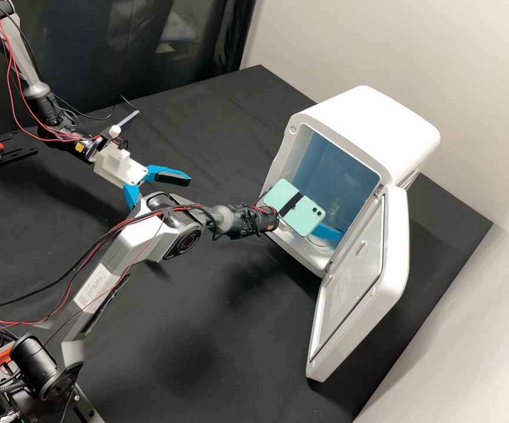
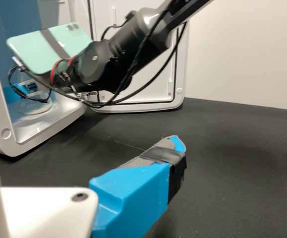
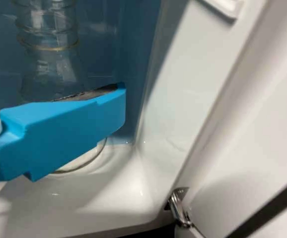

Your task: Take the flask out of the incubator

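A clear glass flask [image 3: 48, 59] stands upright on the white floor of the incubator [image 1: 377, 126], against its blue back wall. My right gripper [image 1: 326, 230] is inside the chamber, low beside the flask's base [image 3: 59, 130]; whether it touches the glass is hidden. The incubator door [image 1: 357, 282] hangs open toward the bench's front right. My left gripper [image 1: 158, 187] hovers open and holds nothing, above the bench well to the left of the incubator, behind the right arm's elbow.
A mint-green phone [image 1: 294, 208] is strapped on the right arm's wrist at the chamber mouth. Red and black cables trail along both arms. The bench's right edge runs close behind the incubator. Open black bench lies in front of the door.
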`<action>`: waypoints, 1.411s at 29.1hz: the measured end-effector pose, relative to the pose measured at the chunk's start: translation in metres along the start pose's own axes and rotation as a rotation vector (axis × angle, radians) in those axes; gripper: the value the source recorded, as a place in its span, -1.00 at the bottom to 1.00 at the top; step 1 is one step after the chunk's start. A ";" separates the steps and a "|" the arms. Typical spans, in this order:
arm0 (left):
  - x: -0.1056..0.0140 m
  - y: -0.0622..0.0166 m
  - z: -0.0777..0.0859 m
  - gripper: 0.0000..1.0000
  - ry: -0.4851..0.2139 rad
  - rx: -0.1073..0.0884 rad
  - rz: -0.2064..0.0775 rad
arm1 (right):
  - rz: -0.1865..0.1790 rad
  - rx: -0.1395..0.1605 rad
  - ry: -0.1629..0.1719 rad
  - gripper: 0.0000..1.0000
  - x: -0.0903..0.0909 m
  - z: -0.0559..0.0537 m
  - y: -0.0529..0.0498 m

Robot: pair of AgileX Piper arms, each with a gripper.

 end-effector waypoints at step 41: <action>0.000 0.0003 0.001 1.00 -0.002 0.001 0.001 | -0.020 0.067 0.042 -1.00 0.018 -0.006 0.022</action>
